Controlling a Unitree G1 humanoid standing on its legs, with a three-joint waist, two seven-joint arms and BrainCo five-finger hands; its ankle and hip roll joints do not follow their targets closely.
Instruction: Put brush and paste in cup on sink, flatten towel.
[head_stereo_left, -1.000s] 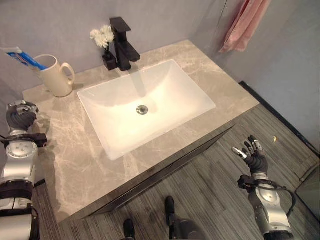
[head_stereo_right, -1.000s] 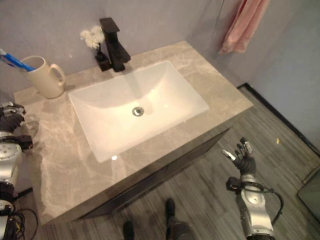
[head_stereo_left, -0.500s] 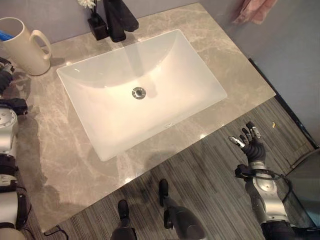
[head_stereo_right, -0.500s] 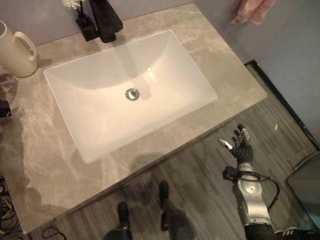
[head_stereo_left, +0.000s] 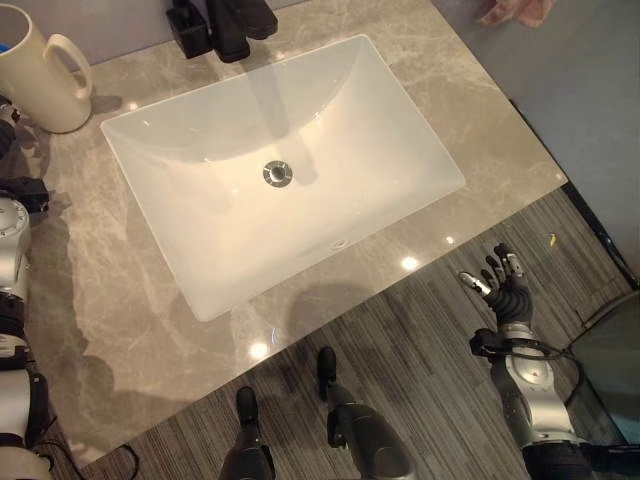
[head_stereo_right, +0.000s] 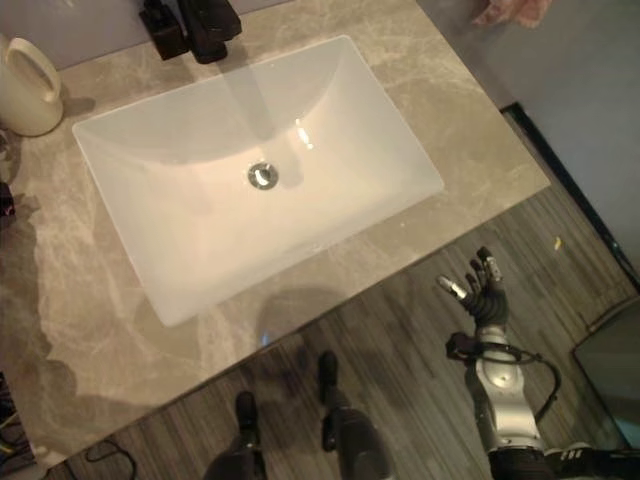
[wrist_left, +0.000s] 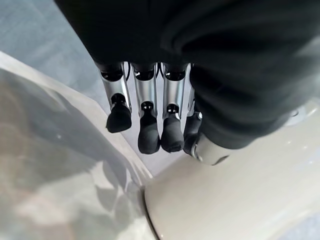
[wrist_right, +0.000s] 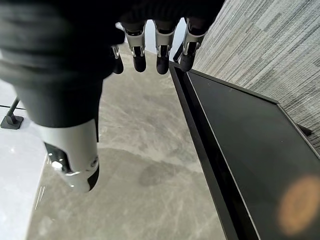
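A cream cup (head_stereo_left: 35, 70) with a handle stands at the counter's back left corner, and a bit of something blue (head_stereo_left: 5, 46) shows at its rim. My left hand (wrist_left: 148, 134) hangs close beside the cup (wrist_left: 240, 200) with relaxed fingers and holds nothing. My right hand (head_stereo_left: 505, 292) is spread open above the floor, off the counter's right front corner, also holding nothing. A pink towel (head_stereo_left: 515, 12) hangs on the wall at the far right.
A white rectangular basin (head_stereo_left: 200, 250) with a metal drain (head_stereo_left: 277, 173) fills the middle of the marble counter (head_stereo_left: 110, 320). A black faucet (head_stereo_left: 240, 20) and a small black vase (head_stereo_left: 187, 25) stand behind it. Grey plank floor (head_stereo_left: 420, 350) lies in front.
The camera has tipped downward, so the whole picture has shifted and the cup and faucet sit higher in it. Both hands keep their places and only the right one stays open.
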